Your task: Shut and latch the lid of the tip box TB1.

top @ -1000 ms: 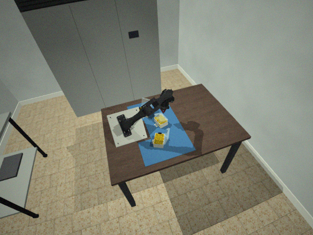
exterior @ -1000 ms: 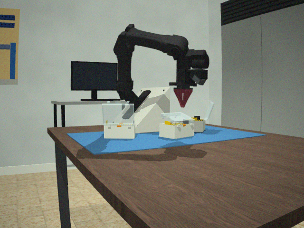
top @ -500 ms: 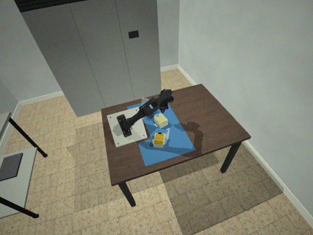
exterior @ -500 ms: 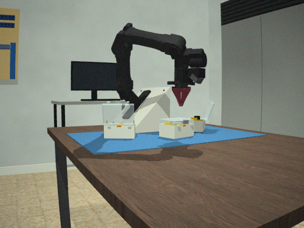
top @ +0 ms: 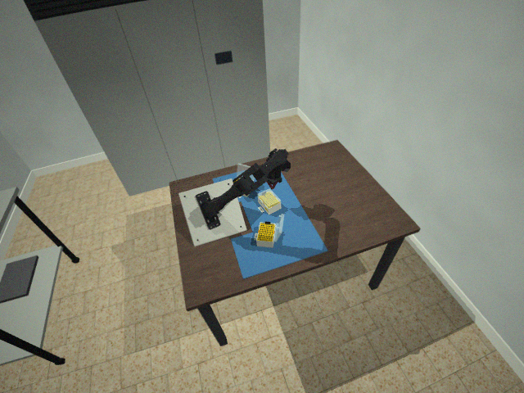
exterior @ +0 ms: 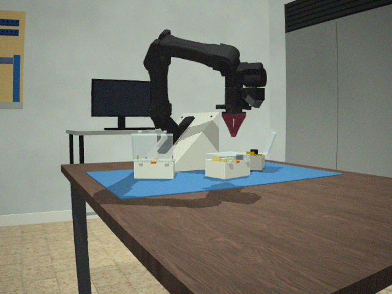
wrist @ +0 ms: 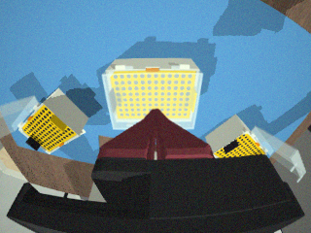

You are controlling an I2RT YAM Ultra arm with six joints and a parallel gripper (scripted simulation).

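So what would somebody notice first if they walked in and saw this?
Probably the big black arm arching over the table, its dark red fingers pinched shut into a point and holding nothing. They hang right above the middle tip box, one of three small white boxes with yellow tips on the bright blue mat.
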